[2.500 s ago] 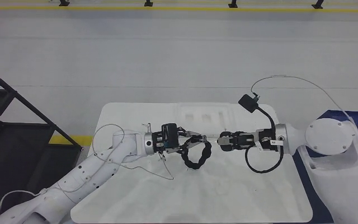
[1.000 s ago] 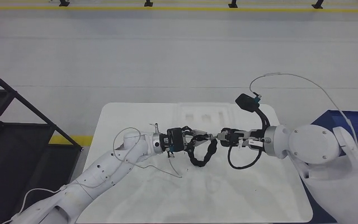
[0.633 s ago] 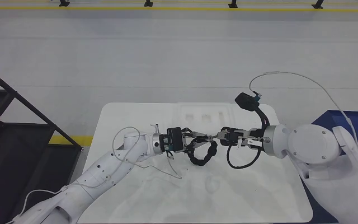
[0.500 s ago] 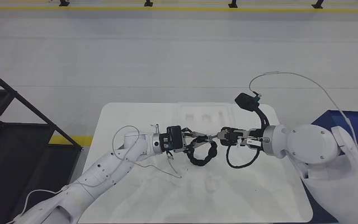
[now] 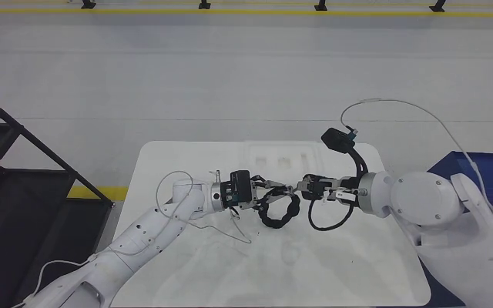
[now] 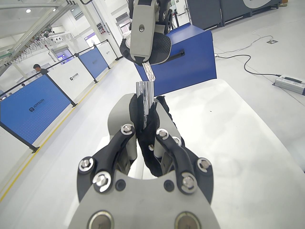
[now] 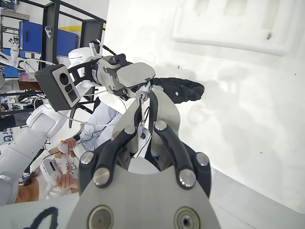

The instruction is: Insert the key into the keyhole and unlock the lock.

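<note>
Compared with 2.5 s ago, the two grippers have closed toward each other above the middle of the table (image 5: pixel 354 262); over the last 0.5 s the pose is nearly unchanged. The left gripper (image 5: pixel 271 190) is clamped on the lock (image 5: pixel 279 212). The lock's chrome cylinder (image 6: pixel 144 95) protrudes past the fingertips, and its black loop extends toward the table's near side. The right gripper (image 5: pixel 300 189) pinches the key (image 6: pixel 149 72) by its head. The blade tip meets the cylinder's keyhole end; insertion depth cannot be determined.
</note>
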Robot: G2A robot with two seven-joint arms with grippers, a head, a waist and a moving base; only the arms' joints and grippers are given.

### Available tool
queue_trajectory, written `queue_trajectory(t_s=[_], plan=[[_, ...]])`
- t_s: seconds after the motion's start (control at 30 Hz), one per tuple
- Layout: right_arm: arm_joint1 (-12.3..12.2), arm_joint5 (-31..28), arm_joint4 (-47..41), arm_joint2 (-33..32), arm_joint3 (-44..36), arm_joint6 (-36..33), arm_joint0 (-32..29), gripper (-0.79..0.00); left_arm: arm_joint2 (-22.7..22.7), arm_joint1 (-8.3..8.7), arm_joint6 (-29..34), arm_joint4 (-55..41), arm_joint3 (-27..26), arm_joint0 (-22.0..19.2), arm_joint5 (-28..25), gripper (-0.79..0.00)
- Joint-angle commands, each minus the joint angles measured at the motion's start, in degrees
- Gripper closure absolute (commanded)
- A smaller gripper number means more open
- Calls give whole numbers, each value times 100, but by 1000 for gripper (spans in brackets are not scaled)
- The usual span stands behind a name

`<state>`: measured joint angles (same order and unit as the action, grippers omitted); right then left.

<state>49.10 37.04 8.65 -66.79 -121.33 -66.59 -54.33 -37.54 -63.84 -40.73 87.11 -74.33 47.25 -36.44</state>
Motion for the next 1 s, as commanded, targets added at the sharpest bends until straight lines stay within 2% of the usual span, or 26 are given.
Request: queue_trajectory(t_s=[0.0, 0.97], plan=[[2, 1, -31, -5, -8, 61, -1, 0, -17, -13, -16, 8, 7, 12, -17, 0], [4, 43, -250, 50, 116, 497, -18, 0, -243, -137, -56, 42, 43, 137, -354, 0]])
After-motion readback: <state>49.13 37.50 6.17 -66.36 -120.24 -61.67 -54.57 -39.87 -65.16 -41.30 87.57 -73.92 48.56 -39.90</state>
